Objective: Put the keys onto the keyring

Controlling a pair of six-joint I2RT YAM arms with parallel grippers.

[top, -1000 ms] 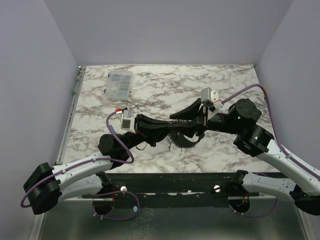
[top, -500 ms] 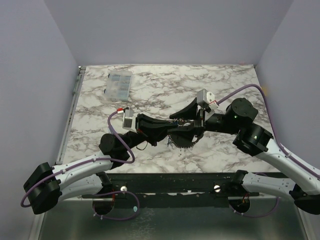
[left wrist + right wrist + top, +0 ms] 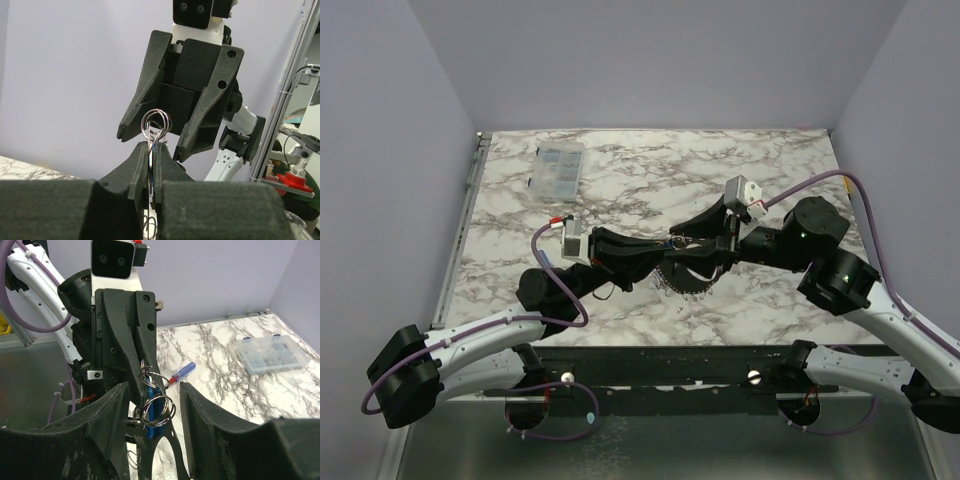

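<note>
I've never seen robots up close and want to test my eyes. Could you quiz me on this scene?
1. True or false: the right fingers are clamped shut.
2. What do the left fingers pinch? A) a spoon B) a blue key with metal rings C) nothing
3. Where on the table is the clear box?
Key: 1 false, they stand open on either side of the rings. 2 B. 3 Near the far left corner, apart from both arms.
</note>
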